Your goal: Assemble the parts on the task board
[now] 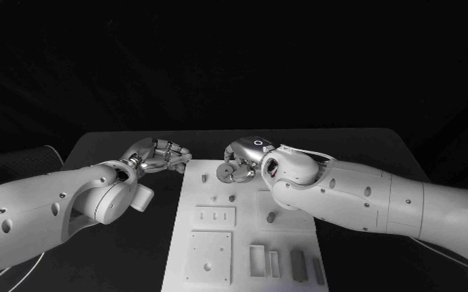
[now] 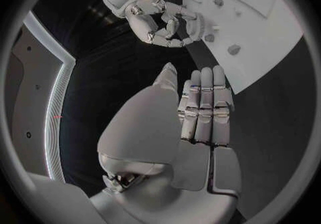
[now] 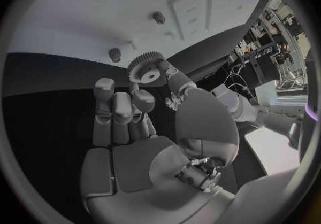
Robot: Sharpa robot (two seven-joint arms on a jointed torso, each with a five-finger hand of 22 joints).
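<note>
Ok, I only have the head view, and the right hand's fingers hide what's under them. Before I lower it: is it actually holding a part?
Observer: Yes. The right wrist view shows the right hand pinching a small grey toothed gear wheel between thumb and fingertip.
Operator: Is it on a peg?
Observer: No. In that view two short round grey pegs stand bare on the white task board, and the gear is apart from both.
Operator: And the left hand?
Observer: The left wrist view shows the left hand holding nothing, with its fingers straight, over the black table beside the board.
</note>
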